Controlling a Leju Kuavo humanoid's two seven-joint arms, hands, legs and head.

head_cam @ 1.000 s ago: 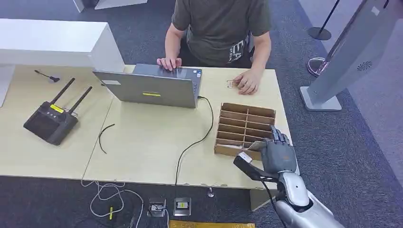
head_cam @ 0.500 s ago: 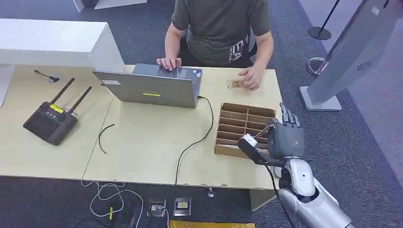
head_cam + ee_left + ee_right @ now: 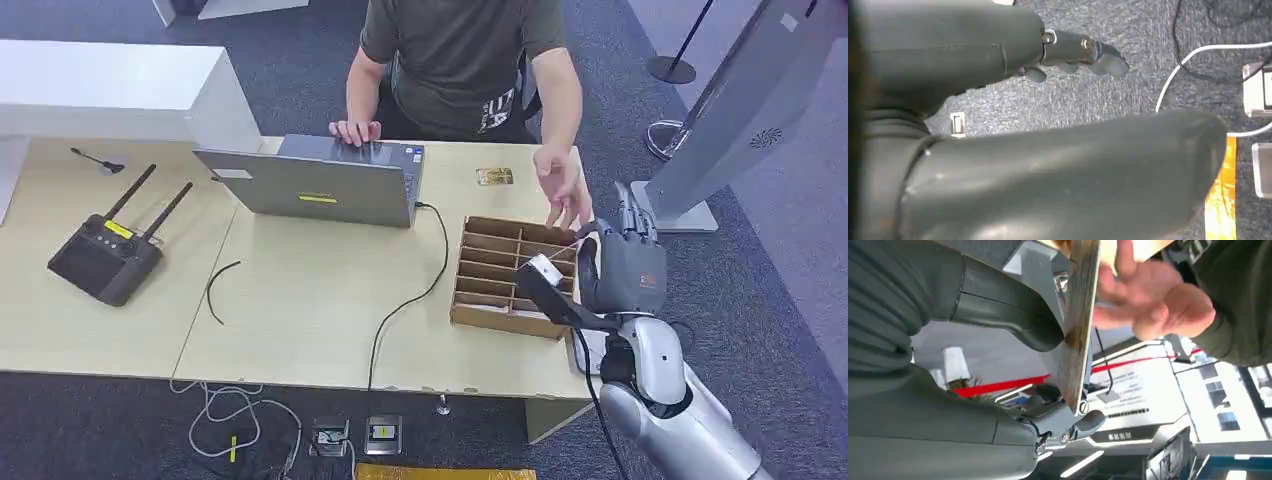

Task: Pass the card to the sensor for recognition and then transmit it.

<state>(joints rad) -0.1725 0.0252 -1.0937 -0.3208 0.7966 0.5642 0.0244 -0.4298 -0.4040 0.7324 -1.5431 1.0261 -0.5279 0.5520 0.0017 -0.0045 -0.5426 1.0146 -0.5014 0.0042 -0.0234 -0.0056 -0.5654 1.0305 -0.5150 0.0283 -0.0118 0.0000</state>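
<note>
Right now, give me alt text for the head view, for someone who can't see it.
The robot's right hand holds a card above a wooden divider box at the right end of a light wooden table, while a seated person's hand reaches toward it. The table also holds an open laptop, a black router and another card.

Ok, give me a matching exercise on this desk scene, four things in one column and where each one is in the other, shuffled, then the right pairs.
Things:
1. laptop
2. router
3. wooden divider box
4. card

Places:
A. held in the right robot hand
B. on the desk in front of the seated person
C. far left of the desk, antennas up
D. on the desk by the right robot hand

Pairs: 1-B, 2-C, 3-D, 4-A
</note>
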